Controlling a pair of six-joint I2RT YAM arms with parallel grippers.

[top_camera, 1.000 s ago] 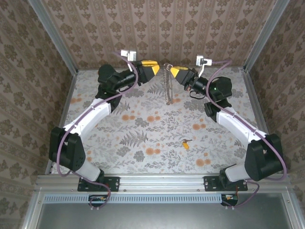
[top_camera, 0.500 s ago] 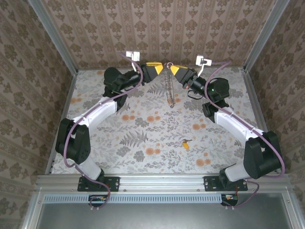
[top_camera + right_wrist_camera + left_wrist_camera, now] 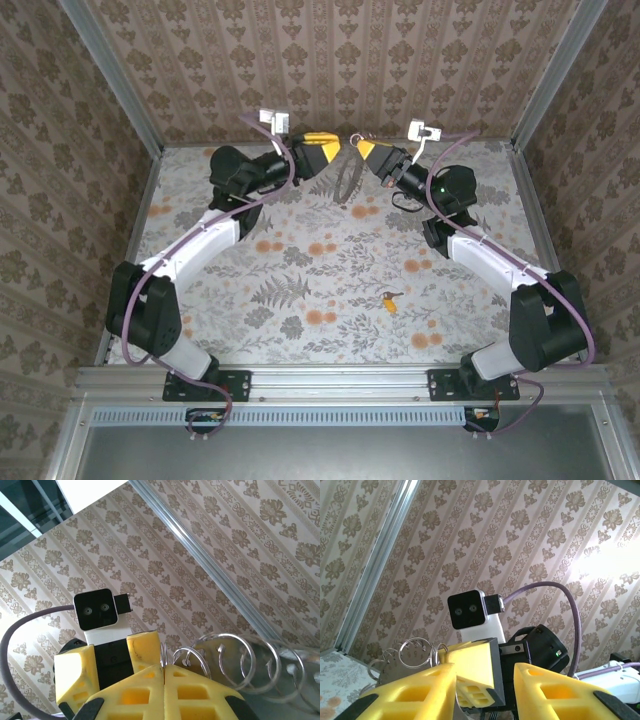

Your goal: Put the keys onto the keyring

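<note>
The right gripper (image 3: 164, 675) is clamped on the keyring (image 3: 346, 187), which hangs just below it. The left gripper (image 3: 332, 149) faces it, nearly tip to tip, fingers spread and holding nothing. The key (image 3: 390, 300) lies on the table (image 3: 250, 300), well back towards the bases and nearer the right arm, its axis too small to read.

The work area contains one key (image 3: 389, 300) and one keyring (image 3: 346, 185). The keyring carries several small wire loops (image 3: 227, 652), exact number not determinable. Two arms are present, each with one gripper: left gripper (image 3: 333, 148) and right gripper (image 3: 361, 147).
</note>
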